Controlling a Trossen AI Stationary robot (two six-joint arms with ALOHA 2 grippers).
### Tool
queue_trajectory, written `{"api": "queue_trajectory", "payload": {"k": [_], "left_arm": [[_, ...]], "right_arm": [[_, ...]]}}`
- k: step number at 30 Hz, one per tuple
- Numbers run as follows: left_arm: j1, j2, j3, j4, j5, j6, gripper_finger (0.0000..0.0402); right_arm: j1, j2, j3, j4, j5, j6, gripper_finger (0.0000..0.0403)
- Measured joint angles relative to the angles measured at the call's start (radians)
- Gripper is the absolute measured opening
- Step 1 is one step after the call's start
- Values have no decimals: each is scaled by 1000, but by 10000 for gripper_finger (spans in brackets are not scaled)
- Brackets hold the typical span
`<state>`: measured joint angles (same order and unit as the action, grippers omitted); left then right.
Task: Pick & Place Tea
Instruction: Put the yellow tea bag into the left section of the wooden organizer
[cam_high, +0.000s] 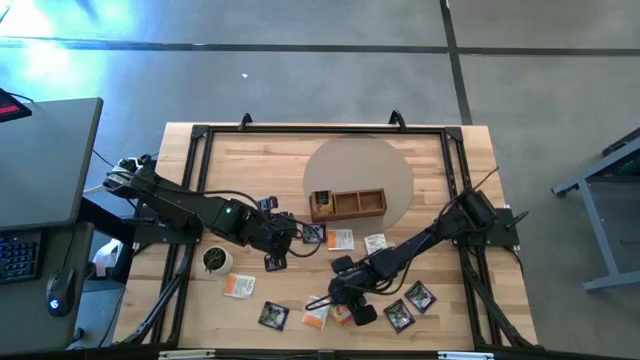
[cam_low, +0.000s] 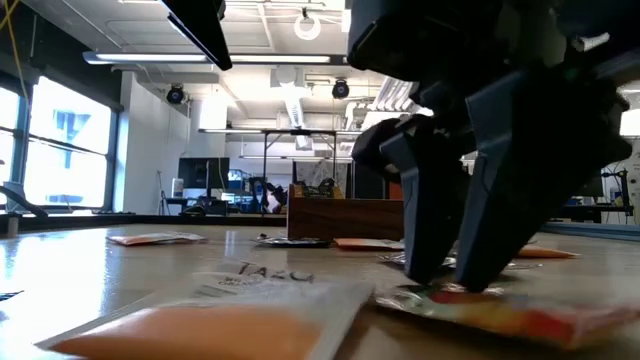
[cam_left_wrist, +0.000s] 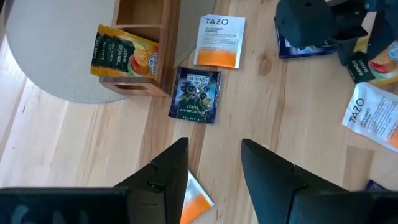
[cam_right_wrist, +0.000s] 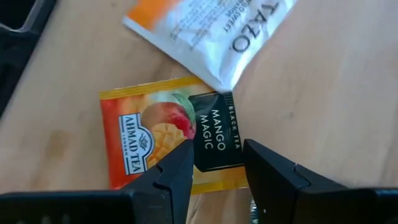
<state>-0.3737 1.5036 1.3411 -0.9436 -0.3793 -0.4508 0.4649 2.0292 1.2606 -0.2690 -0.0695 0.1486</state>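
Several small tea packets lie flat on the wooden table. An orange-and-black mango packet (cam_right_wrist: 149, 140) lies under my right gripper (cam_right_wrist: 214, 163), whose fingers are open and point down at it near the table's front edge (cam_high: 345, 303). A white-and-orange packet (cam_right_wrist: 211, 31) overlaps one of its corners. My left gripper (cam_left_wrist: 214, 155) hangs open above the table at mid-left (cam_high: 290, 238), over part of a white-and-orange packet (cam_left_wrist: 194, 200). A black packet (cam_left_wrist: 196, 93) lies ahead of it. The wooden tray (cam_high: 350, 205) holds several yellow-orange packets (cam_left_wrist: 124, 53) in its left compartment. My right gripper comes from above, slanting down. In the low view its two open fingertips (cam_low: 432, 280) reach down to the top face of the mango packet (cam_low: 520, 315), which lies flat on the table. I cannot tell whether they touch it.
The tray stands on a round grey mat (cam_high: 395, 170) at the far middle. A small round plant pot (cam_high: 215, 260) sits near the left arm. More packets lie at the front, such as a black one (cam_high: 272, 316) and a white-and-orange one (cam_high: 240, 285). A black frame (cam_high: 200, 135) rims the table.
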Motion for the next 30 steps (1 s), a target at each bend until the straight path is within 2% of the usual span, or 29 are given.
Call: {"api": "queue_trajectory", "payload": {"k": [9, 20, 30], "left_arm": [[0, 0, 0, -1, 0, -1, 145], [0, 0, 0, -1, 1, -3, 145], [0, 0, 0, -2, 1, -3, 145]], "right_arm": [[35, 20, 4, 4, 135, -51, 138], [37, 41, 5, 13, 227, -42, 138], [35, 43, 3, 9, 224, -22, 144]]}}
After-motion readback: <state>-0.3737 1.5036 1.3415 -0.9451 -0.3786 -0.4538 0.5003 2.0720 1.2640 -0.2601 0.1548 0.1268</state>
